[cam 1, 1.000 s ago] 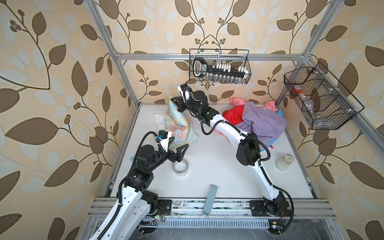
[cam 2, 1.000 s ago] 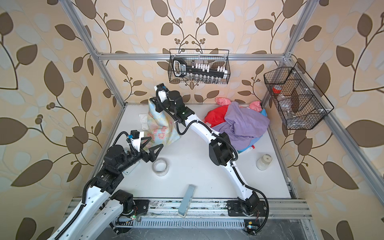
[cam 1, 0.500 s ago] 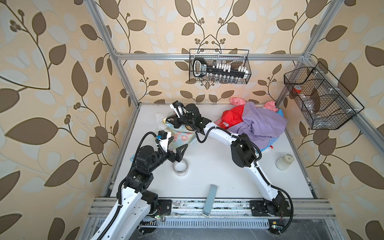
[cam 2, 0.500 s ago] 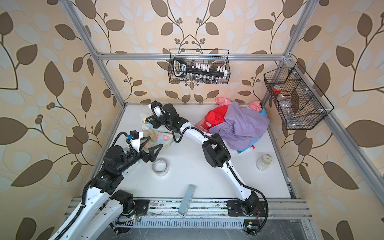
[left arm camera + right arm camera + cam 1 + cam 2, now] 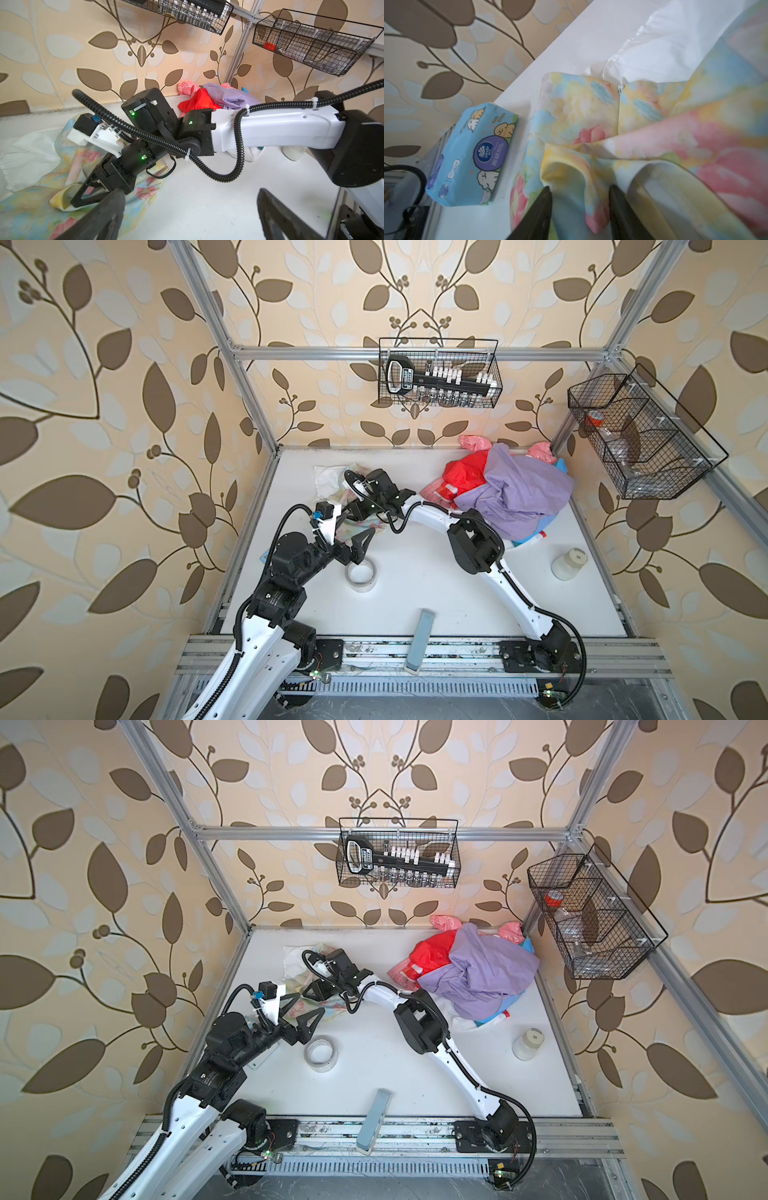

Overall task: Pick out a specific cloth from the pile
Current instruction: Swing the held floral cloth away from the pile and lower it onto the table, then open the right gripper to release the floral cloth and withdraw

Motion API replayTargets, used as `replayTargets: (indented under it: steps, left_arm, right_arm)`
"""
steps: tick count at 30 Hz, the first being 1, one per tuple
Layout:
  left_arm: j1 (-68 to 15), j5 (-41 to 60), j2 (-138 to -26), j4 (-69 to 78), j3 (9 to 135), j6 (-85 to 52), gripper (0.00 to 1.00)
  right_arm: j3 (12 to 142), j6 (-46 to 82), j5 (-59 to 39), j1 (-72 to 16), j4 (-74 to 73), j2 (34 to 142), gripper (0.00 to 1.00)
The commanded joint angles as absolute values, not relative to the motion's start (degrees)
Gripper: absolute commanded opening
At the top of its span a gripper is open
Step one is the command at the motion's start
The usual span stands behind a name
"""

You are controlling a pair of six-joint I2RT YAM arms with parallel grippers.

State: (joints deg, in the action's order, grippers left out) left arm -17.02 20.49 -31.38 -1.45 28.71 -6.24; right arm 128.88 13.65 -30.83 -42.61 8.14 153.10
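Pastel cloth is laid far left on the table, well apart from the pile. Right gripper is parted over a fold; left gripper is spread, empty.

There's the right tool low over the thin pastel floral cloth, centre-left; heap of mixed fabrics, lavender on top, sits right of centre.

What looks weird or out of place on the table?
The grey-blue block hangs over the table's front edge onto the metal rail, so it might slip off. The flowery cloth lies crumpled away from the pile.
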Motion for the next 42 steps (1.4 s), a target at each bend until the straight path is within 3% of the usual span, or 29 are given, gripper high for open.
replayTargets:
  steps: [1,9,23,26,30,31,33,42]
  left_arm:
    - [-17.75,19.86,-30.67,0.35,28.55,-5.41,0.99]
    - [-17.78,19.10,-30.75,0.35,28.49,-5.19,0.99]
    - [-17.77,17.84,-30.77,0.09,28.59,-5.02,0.99]
    - [-17.77,17.95,-30.63,0.09,28.62,-5.01,0.99]
    - [-17.89,18.02,-30.27,0.18,28.65,-5.32,0.99]
    - [-17.84,18.10,-30.07,0.18,28.59,-5.36,0.99]
    - [-17.93,18.29,-29.76,0.18,28.73,-5.49,0.99]
    - [-18.88,17.30,-27.54,-0.10,28.39,-5.17,0.99]
  right_arm:
    - [129.29,12.04,-28.34,-42.26,12.14,155.59,0.50]
    - [134.78,16.21,-25.72,-41.00,11.90,161.55,0.50]
    - [137.37,28.96,-30.95,-39.90,-1.48,164.06,0.50]
    - [136.14,27.39,-33.43,-39.97,-1.85,162.57,0.59]
    - [131.25,23.53,-35.25,-40.64,-2.69,158.15,0.78]
    - [129.57,22.73,-35.76,-40.81,-3.49,156.69,0.90]
    - [127.38,21.37,-36.30,-41.21,-3.96,154.14,0.99]
    - [118.22,17.20,-35.55,-42.22,-2.82,141.84,1.00]
